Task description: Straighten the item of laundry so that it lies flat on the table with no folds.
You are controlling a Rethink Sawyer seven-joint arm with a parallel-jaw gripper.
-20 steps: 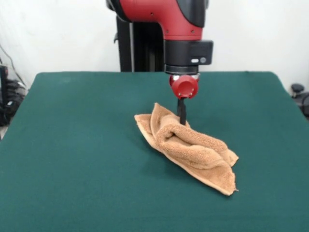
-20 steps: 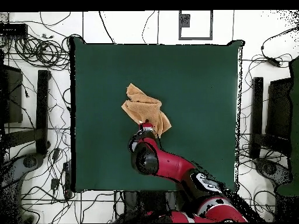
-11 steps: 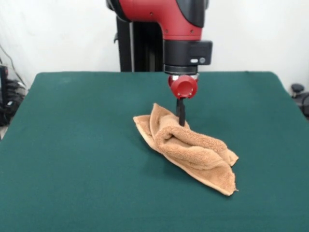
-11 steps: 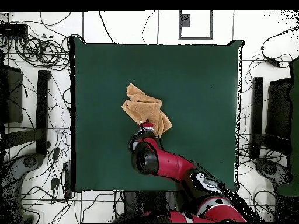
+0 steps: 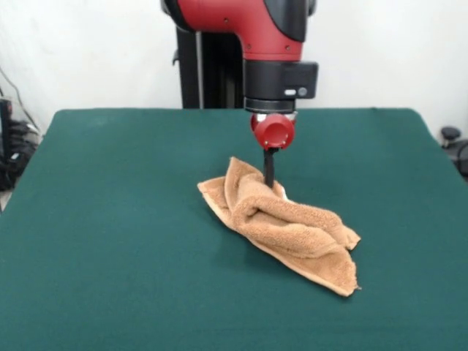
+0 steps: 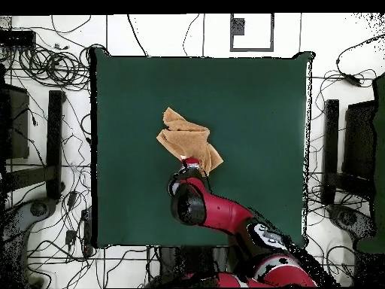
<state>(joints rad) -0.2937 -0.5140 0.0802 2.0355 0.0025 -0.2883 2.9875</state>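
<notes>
A red and black robot arm is reaching down over a green table (image 5: 88, 219) where a tan-orange towel (image 5: 292, 230) is lying bunched near the middle, well away from every edge. The gripper (image 5: 269, 172) is showing as one dark stem below a red knuckle, its tip sinking into the cloth at the raised fold on the towel's far side; whether it is pinching the fabric or merely resting against it cannot be told from either view, since the tip is buried in the terry from the front and the arm is covering it from overhead. The towel is sitting in a thick rolled ridge, with a flatter hemmed corner trailing toward the camera and another flap poking out on the opposite side. Seen from above, the towel (image 6: 184, 139) is lying as a crumpled wedge just beyond the arm's wrist. The job is looking far from done, with several layers stacked on one another. The risk from here appears to be a grasp that takes several layers at once: lifting or dragging such a bundle would likely carry the whole roll across the felt-like surface rather than opening it, and a shallow hold on the loose pile could slip free mid-pull, leaving fresh creases.
</notes>
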